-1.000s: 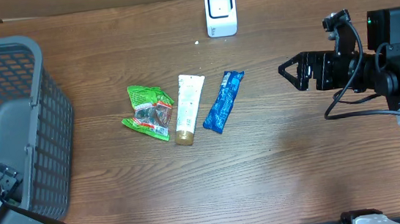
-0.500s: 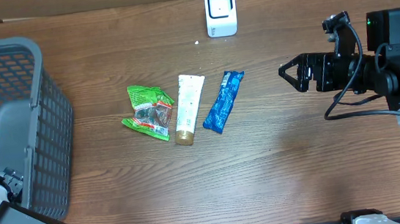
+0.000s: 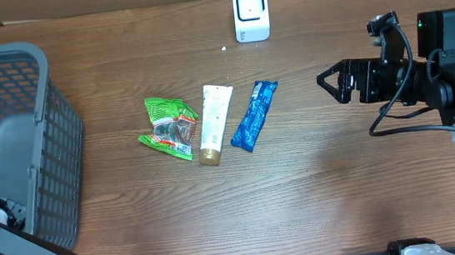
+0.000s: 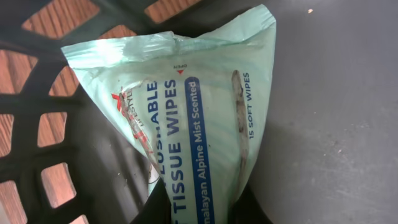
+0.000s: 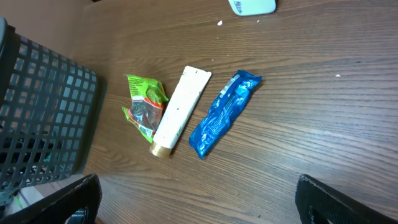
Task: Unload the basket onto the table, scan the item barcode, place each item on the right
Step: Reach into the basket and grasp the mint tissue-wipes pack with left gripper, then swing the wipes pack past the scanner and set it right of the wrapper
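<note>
At the bottom of your left wrist view, your left claw (image 4: 199, 214) is pinched tight on the narrow end of a wipes pack (image 4: 186, 112), with one dark finger on either side of it. That pack lies on the grey floor of the basket (image 4: 37, 99), its far corner by the lattice wall, where wood shows through the holes. Out on the desk (image 3: 318, 194), well right of the basket, you have a green packet (image 3: 167, 126), a tube (image 3: 214, 122) just beside it, and a blue packet (image 3: 256, 115) in a row. The scanner (image 3: 251, 12) stands at the far edge, apart from them. Your right claw (image 3: 330, 84) hangs to the right of the row, spread wide and holding nothing.
</note>
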You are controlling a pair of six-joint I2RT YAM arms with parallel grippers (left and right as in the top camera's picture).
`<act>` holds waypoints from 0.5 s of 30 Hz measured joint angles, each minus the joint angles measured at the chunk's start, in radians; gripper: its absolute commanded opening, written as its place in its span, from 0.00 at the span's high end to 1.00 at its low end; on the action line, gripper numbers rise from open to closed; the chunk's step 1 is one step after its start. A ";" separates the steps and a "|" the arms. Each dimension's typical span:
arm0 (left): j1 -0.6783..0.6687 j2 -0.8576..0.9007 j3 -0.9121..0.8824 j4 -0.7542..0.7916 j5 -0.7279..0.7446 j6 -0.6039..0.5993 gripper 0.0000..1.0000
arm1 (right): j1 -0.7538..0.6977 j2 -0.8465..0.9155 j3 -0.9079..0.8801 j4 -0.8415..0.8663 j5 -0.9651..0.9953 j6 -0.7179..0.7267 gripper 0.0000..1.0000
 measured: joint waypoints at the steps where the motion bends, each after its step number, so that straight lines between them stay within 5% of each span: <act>1: 0.000 0.001 0.008 -0.020 0.000 -0.009 0.96 | 0.000 0.000 0.000 0.000 0.000 0.000 0.00; 8: -0.066 0.022 0.256 -0.294 0.179 -0.037 0.96 | 0.000 0.000 0.000 0.014 0.000 0.001 0.00; 15: -0.262 0.027 0.822 -0.628 0.373 -0.040 0.96 | 0.000 0.000 0.000 0.019 0.000 0.003 0.01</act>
